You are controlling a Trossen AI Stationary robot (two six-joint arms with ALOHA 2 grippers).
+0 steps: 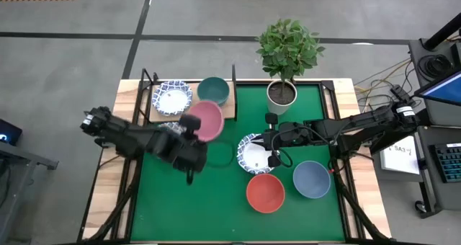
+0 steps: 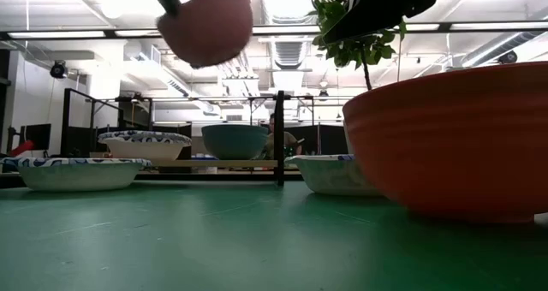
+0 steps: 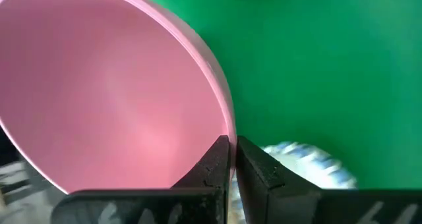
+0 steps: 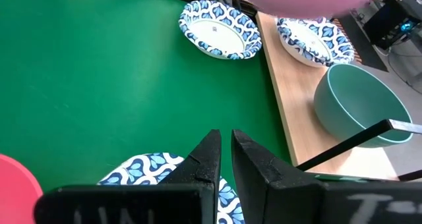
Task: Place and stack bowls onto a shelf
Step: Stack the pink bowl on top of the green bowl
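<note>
My left gripper (image 1: 190, 124) is shut on the pink bowl (image 1: 207, 120), which is up in the air (image 2: 205, 26) just in front of the shelf (image 1: 232, 112). A white-and-blue bowl (image 1: 173, 97) and the green bowl (image 1: 213, 91) stand on the shelf board. Another white-and-blue bowl (image 2: 73, 173) rests on the mat under the left arm. My right gripper (image 4: 225, 151) is shut and hovers over a third white-and-blue bowl (image 1: 252, 155) that sits on the mat. The red bowl (image 1: 265, 192) and the grey-blue bowl (image 1: 312, 179) stand on the mat near the front. My left gripper pinches the pink bowl's rim (image 3: 223, 115), with one finger inside the bowl and one outside. The bowl is lifted clear of the mat, opening upward, and extends from the fingers toward the shelf.
A potted plant in a white pot (image 1: 282, 94) stands on the mat's far edge, right of the shelf. Thin black uprights (image 2: 279, 137) rise at the shelf's corners. The green mat (image 1: 216, 194) covers the table's middle.
</note>
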